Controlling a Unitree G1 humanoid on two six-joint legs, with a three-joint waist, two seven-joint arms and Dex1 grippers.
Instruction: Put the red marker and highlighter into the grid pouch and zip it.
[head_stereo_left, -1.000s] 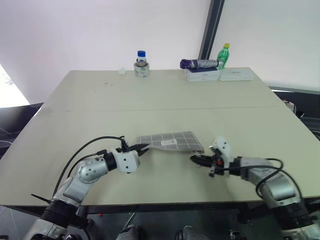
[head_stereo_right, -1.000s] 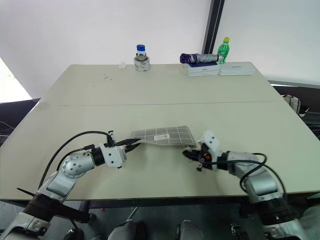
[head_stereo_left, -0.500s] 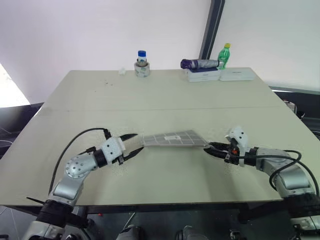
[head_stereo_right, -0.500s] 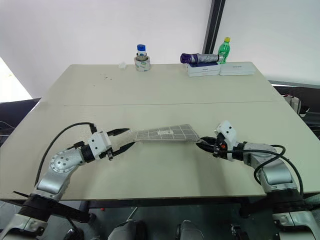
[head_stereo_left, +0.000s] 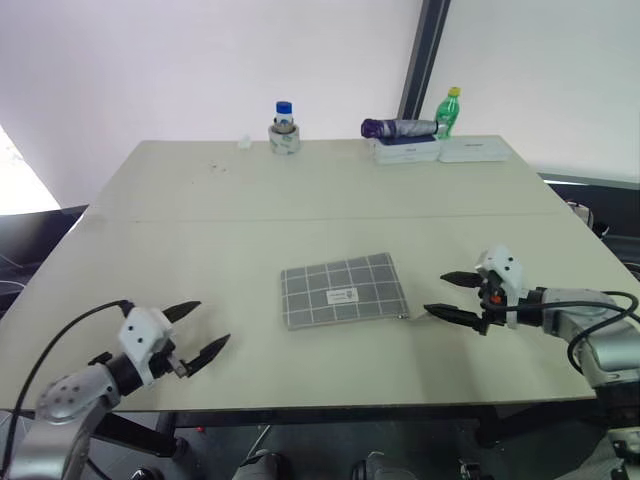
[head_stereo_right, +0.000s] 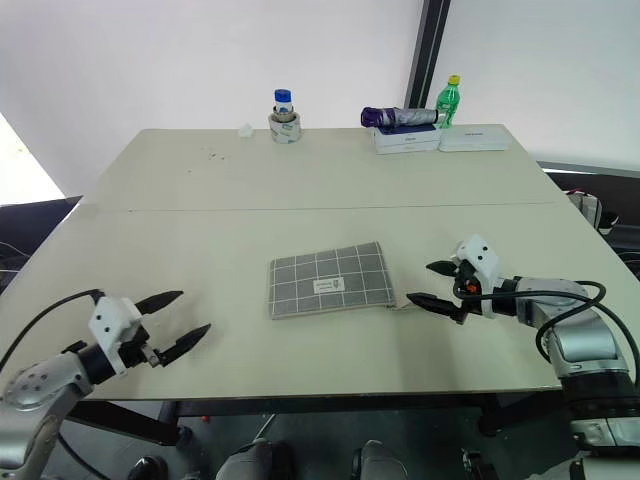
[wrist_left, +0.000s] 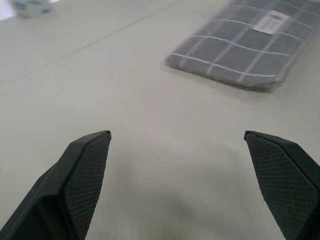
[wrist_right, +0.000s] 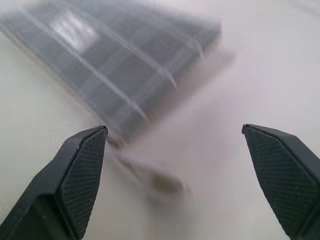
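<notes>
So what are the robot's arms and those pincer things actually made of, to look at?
Each arm is rounded silver-grey metal segments with a loose black cable looping alongside. The left end effector and right end effector each have a white blocky housing and two slim black pointed fingers with cross-hatched textured pads. The right one shows a small red-orange mark.

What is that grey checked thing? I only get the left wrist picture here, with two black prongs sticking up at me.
Observer: It is the grid pouch, lying flat on the table with nothing gripping it.
Operator: Is there a second arm?
Observer: Yes; the right gripper hangs open just off the pouch's other end.
Operator: And my prongs, where are they?
Observer: Your left gripper is open too, near the table's front edge, well away from the pouch.
Operator: Anything else on the table?
Observer: A green bottle stands at the far edge.
</notes>
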